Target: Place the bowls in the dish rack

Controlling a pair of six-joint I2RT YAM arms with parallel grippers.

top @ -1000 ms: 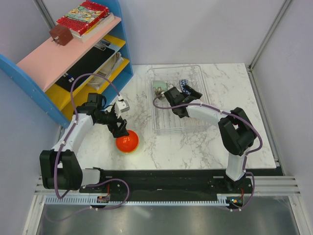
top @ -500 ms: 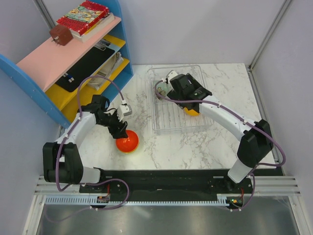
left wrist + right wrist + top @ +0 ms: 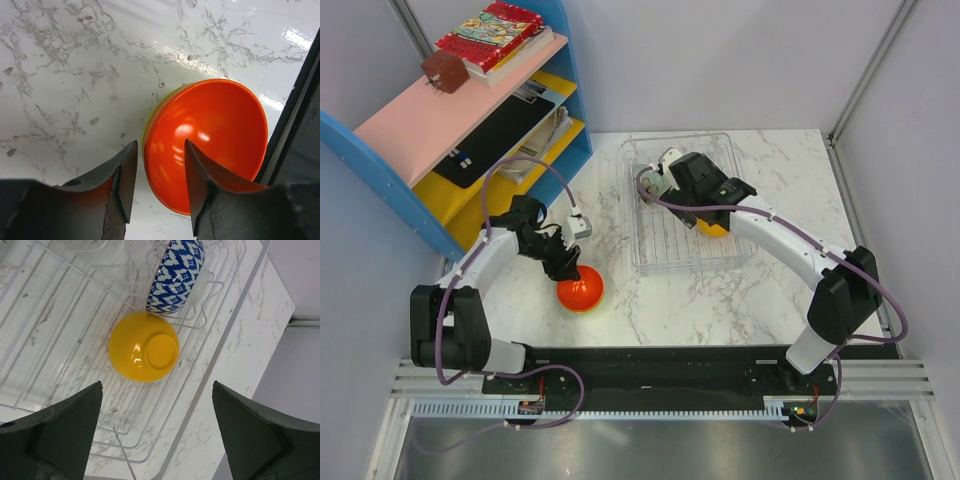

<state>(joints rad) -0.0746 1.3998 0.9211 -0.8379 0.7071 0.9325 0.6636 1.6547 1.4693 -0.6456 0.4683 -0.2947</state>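
Under my left gripper (image 3: 160,150), on the white marbled table (image 3: 720,300), sits the glossy red-orange round bowl (image 3: 210,135). It is nested in a yellow-green bowl (image 3: 151,114) of which only a sliver shows. The left gripper's fingers stand parted, with the red-orange rim between them: one outside the wall, one over the hollow (a pinch looks due, I judge). That arm is by far the nearer. The clear plastic dish rack (image 3: 660,245) lies to its right, well apart. My right gripper (image 3: 156,387) hangs wide open and empty above the rack. There the orange-yellow bowl (image 3: 144,346) lies upside down beside the blue-and-white patterned bowl (image 3: 175,275), which is propped on edge.
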